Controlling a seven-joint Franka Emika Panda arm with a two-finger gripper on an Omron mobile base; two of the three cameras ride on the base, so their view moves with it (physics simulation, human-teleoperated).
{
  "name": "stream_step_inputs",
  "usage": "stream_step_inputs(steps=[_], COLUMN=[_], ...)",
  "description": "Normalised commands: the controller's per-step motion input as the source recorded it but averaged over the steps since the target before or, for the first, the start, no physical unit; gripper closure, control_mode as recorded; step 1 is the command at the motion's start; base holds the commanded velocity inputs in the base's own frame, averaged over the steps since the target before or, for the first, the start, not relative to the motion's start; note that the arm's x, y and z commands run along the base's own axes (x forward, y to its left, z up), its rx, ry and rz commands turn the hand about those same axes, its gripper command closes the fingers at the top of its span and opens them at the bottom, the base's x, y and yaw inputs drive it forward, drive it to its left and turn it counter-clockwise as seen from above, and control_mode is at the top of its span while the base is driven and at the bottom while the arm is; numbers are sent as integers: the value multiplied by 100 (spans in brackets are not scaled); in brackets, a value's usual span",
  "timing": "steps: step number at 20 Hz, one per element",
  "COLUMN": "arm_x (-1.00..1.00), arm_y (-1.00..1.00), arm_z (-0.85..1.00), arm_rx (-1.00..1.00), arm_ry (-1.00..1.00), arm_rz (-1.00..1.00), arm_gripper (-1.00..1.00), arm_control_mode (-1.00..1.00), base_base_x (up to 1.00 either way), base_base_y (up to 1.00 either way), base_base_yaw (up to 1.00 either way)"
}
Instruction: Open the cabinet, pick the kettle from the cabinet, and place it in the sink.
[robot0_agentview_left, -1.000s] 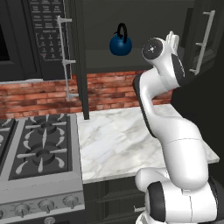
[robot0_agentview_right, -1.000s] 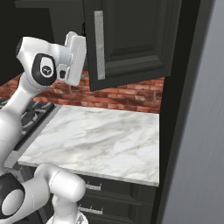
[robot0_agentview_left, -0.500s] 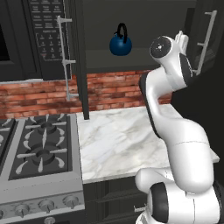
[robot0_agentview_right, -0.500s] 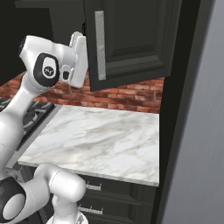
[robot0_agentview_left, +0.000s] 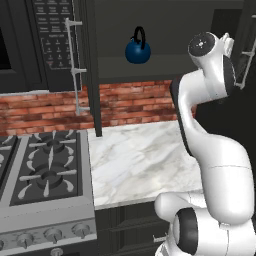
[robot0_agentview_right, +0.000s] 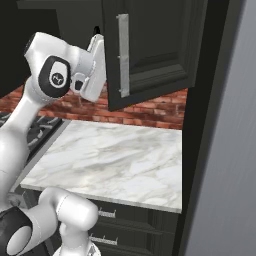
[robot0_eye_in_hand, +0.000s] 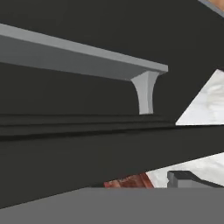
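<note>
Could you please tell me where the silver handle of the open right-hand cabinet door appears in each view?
Left base view: the handle is at the far right edge, near the top, slanting.
Right base view: the handle stands upright at top centre.
Hand view: the handle is a grey bar across the upper half.
Shared landmark: the marble counter.

From behind the arm on its left, we look forward and down over the marble counter (robot0_agentview_left: 135, 155) toward the open cabinet (robot0_agentview_left: 165, 45). From its right, we face that same counter (robot0_agentview_right: 115, 160) and cabinet door (robot0_agentview_right: 155, 50). Our hand camera sits very close against the door's silver handle (robot0_eye_in_hand: 87, 61).
</note>
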Motion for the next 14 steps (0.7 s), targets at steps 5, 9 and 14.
stream_step_inputs(steps=[5,9,14], arm_x=[-51,-37,-29], arm_y=[-53,-51,-47], arm_z=[11,5,0], arm_rx=[5,0,0], arm_ry=[0,0,2], arm_rz=[-4,-3,0], arm_gripper=[-100,-100,-100], arm_control_mode=[-100,-100,-100], base_base_x=[0,0,0], base_base_y=[0,0,0], base_base_yaw=[0,0,0])
